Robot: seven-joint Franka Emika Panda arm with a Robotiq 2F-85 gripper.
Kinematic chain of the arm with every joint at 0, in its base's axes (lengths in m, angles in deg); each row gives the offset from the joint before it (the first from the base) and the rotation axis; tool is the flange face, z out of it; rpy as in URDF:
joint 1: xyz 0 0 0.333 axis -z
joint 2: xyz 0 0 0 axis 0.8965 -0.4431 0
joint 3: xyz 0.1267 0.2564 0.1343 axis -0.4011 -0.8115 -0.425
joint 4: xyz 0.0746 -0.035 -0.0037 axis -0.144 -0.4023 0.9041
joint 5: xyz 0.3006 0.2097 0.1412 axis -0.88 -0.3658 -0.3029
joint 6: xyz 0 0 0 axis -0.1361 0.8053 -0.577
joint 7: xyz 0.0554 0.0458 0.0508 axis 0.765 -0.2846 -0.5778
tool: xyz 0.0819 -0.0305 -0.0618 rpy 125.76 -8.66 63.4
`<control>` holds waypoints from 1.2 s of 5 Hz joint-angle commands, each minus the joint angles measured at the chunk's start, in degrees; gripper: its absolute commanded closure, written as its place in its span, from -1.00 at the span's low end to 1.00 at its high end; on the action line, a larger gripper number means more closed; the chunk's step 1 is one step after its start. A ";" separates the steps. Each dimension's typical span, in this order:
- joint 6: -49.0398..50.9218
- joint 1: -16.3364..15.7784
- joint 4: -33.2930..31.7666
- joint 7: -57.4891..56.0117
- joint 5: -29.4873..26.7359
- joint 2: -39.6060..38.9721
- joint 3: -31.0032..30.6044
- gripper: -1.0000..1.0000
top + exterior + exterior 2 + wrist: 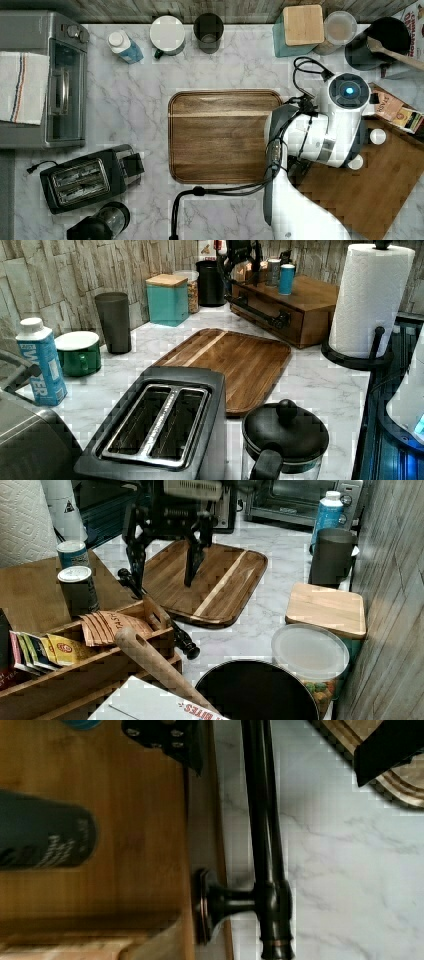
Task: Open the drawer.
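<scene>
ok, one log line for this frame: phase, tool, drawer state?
phase: approach | tool: open, fingers straddling handle, no contact | drawer: looks closed | cabinet: two cans on top

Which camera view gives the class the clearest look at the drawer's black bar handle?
The wrist view: the handle runs close up, its mount post plain. The left view shows it whole across the drawer front but far off; the right view shows parts behind the gripper.
</scene>
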 commanded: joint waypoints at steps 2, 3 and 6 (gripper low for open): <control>-9.47 0.43 -4.16 -1.39 1.07 -3.52 0.42 -1.00; -12.48 0.00 -4.88 -0.51 1.14 -3.33 0.06 -1.00; -12.55 2.47 1.04 -7.40 -7.38 -9.01 -3.91 -1.00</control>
